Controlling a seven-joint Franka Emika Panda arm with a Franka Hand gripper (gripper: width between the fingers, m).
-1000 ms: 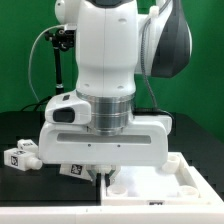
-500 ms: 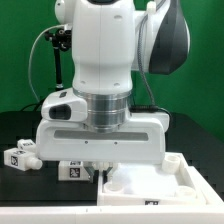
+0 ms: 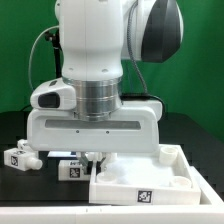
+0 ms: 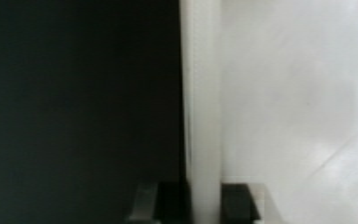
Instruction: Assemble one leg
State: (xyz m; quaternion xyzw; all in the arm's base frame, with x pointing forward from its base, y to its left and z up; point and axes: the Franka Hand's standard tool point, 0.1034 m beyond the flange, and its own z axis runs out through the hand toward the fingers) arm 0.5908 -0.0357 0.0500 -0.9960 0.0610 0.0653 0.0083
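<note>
A leg (image 3: pixel 16 157), a small white block with tag markers, lies on the black table at the exterior view's left. A second leg (image 3: pixel 70 168) lies just left of the gripper. My gripper (image 3: pixel 93 157) is low over the table, mostly hidden under the hand, at the left rim of the large white square panel (image 3: pixel 150 182). In the wrist view my gripper (image 4: pixel 201 200) has one finger (image 4: pixel 158 202) on each side of the panel's raised rim (image 4: pixel 202 90), shut on it. No leg shows in the wrist view.
The panel has rounded pockets inside and a tag on its front wall (image 3: pixel 142 196). A black camera stand (image 3: pixel 58 50) with cables rises at the back left. The black table (image 3: pixel 30 185) shows at the front left.
The arm has moved toward the exterior view's left and the panel has come with it, sliding left.
</note>
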